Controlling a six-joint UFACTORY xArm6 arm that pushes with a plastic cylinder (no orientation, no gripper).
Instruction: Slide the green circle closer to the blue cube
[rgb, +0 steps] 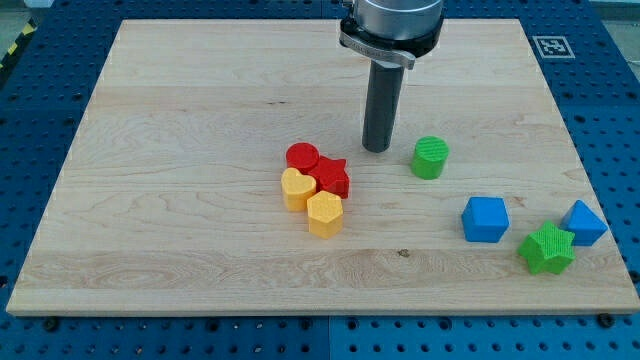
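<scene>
The green circle (430, 158) stands on the wooden board right of centre. The blue cube (485, 219) lies below and to the right of it, a short gap apart. My tip (377, 149) rests on the board just left of the green circle, a little apart from it and slightly higher in the view. The rod rises straight up from the tip to the arm's flange at the view's top.
A green star (547, 249) and a second blue block (584, 222) lie right of the blue cube. A cluster left of my tip holds a red circle (302, 158), a red star (333, 178), a yellow heart (296, 187) and a yellow hexagon (324, 213).
</scene>
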